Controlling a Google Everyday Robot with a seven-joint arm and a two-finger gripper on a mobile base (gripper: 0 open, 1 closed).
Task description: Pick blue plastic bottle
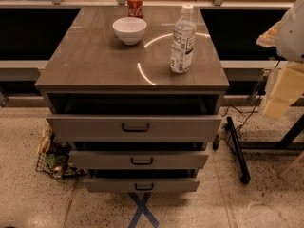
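the blue plastic bottle point(183, 42) stood upright on its base, its long axis vertical and its white cap point(187, 7) pointing straight up. it was a tall, clear bottle, taller than the bowl, with a white-bluish printed label point(182, 45) wrapped round its middle. it stood on the right half of the cabinet top point(95, 65), toward the front and near the right edge, touching nothing else. the gripper point(278, 99) hung at the right edge of the view, off the cabinet's right side, above the level of the top and well apart from the bottle. it showed as cream-coloured blocks sloping down to the left under the arm's rounded white shell point(292, 30). whether it was open or closed could not be told, and nothing was seen in its hold. nearest on the floor lay a blue tape cross point(142, 213). behind it the cabinet's three drawers were pulled out in steps, the bottom drawer point(142, 185) least and the top drawer point(135, 127) most. a wire basket point(54, 161) of clutter sat by the cabinet's left foot and a black bar point(237, 148) lay on the floor at the right. farther back on the top stood a white bowl point(129, 30), left of the bottle and apart from it. a red can point(135, 4) stood upright just behind the bowl at the far edge.
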